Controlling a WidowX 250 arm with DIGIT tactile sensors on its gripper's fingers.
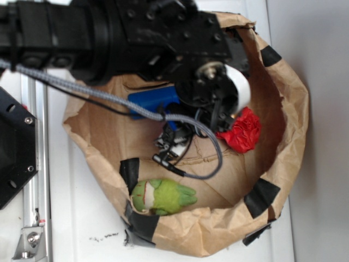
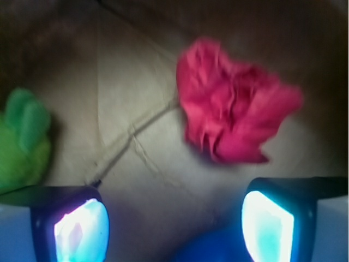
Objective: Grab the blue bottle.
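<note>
Your jaws stood apart, straddling the smooth bright-blue plastic bottle lying in the brown paper bag, crumpled red paper ball just beyond.

1. bag wall rings the floor, so the only way in is from above.
2. red ball lies ahead of the spread fingers.
3. green toy sits left; bare paper between them.

Overhead exterior view; close wrist view; shared red paper ball.
</note>
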